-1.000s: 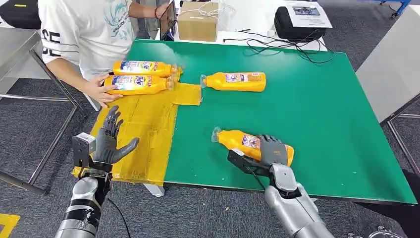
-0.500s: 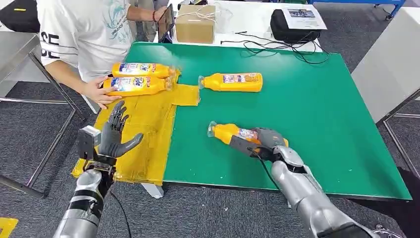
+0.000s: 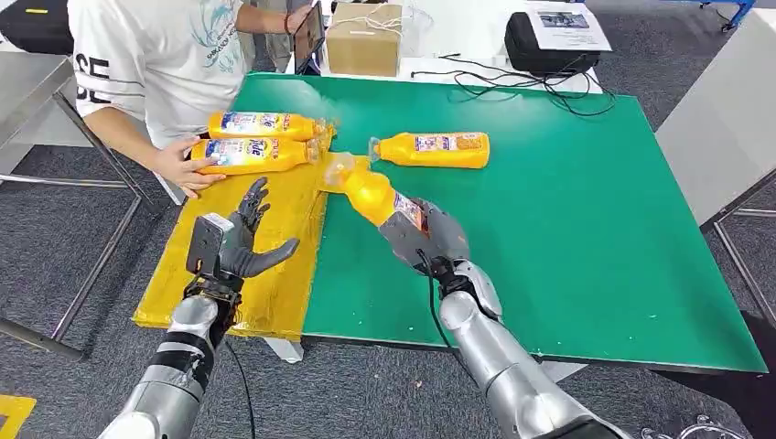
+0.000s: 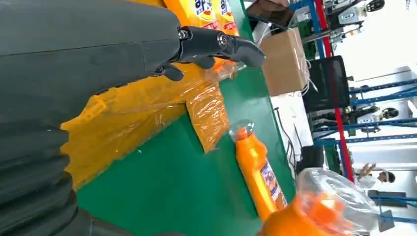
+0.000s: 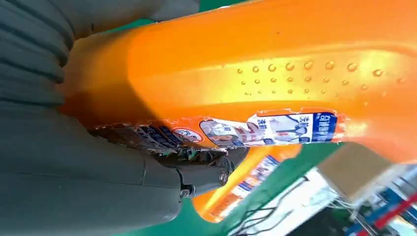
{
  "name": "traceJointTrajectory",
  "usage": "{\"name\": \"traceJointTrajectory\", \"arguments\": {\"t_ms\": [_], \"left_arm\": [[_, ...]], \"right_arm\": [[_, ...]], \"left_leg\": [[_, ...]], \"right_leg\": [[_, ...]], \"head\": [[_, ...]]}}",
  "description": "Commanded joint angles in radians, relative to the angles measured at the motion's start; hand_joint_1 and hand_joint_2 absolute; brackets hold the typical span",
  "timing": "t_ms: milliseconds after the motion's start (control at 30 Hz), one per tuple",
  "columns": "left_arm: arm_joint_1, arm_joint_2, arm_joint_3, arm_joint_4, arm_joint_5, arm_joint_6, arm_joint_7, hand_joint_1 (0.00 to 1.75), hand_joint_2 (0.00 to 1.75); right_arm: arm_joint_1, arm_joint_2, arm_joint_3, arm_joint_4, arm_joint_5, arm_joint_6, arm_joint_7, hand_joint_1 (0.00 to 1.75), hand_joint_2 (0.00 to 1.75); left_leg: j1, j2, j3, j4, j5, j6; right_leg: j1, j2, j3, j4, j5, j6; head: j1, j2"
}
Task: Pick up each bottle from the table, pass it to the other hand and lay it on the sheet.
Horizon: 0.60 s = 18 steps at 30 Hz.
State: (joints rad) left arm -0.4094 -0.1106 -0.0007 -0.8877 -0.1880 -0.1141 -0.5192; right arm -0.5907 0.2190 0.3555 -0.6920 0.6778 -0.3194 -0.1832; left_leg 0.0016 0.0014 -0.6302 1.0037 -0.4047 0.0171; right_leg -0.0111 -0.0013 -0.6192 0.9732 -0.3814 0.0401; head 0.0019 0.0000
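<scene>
Two orange plastic bottles (image 3: 247, 139) are already laid on the yellow plastic sheet (image 3: 256, 247). A third orange bottle (image 3: 371, 194) is clamped in the right hand (image 3: 430, 236), lifted towards the spread, empty left hand (image 3: 240, 245); a fourth bottle (image 3: 430, 150) is left on the green table (image 3: 567, 201).

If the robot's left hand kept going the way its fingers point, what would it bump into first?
Probably the nearer bottle on the sheet, which a person's hand touches. The left hand points up the yellow sheet toward it, though depth is uncertain.

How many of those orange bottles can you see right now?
4. Two bottles lie on the yellow sheet, the nearer under a person's hand. One lies on the green table. The robot's right hand holds one aloft.
</scene>
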Motion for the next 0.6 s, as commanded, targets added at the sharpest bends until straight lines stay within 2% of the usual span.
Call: {"name": "traceJointTrajectory", "arguments": {"t_ms": [33, 200, 300, 600], "left_arm": [[-0.118, -0.034, -0.065, 0.153, 0.078, -0.073, 0.055, 0.00, 1.75], [-0.149, -0.046, -0.101, 0.189, 0.181, -0.167, 0.098, 0.00, 1.75], [-0.159, -0.058, -0.122, 0.171, 0.274, -0.209, 0.129, 0.00, 1.75], [-0.154, -0.062, -0.147, 0.129, 0.313, -0.203, 0.149, 0.00, 1.75]], "right_arm": [[-0.043, 0.058, 0.014, -0.015, -0.048, -0.055, -0.057, 1.75, 1.75], [-0.058, 0.071, 0.055, 0.011, -0.059, -0.077, -0.105, 1.75, 1.75], [-0.066, 0.083, 0.088, 0.044, -0.050, -0.086, -0.117, 1.75, 1.75], [-0.052, 0.093, 0.119, 0.061, -0.040, -0.092, -0.136, 1.75, 1.75]], "left_leg": [[0.000, -0.001, 0.000, 0.001, -0.001, -0.001], [0.000, -0.002, 0.003, 0.002, -0.003, -0.001], [0.000, -0.001, 0.000, 0.001, -0.001, -0.001], [0.001, -0.001, 0.002, 0.001, -0.002, -0.001]], "right_leg": [[0.000, -0.001, 0.000, 0.001, -0.001, -0.001], [0.001, -0.002, 0.003, 0.002, -0.004, -0.002], [0.000, -0.001, 0.000, 0.001, -0.001, -0.001], [0.001, -0.001, 0.003, 0.001, -0.003, -0.001]], "head": [[0.000, 0.000], [0.000, 0.000], [0.000, 0.000], [0.000, 0.000]]}}
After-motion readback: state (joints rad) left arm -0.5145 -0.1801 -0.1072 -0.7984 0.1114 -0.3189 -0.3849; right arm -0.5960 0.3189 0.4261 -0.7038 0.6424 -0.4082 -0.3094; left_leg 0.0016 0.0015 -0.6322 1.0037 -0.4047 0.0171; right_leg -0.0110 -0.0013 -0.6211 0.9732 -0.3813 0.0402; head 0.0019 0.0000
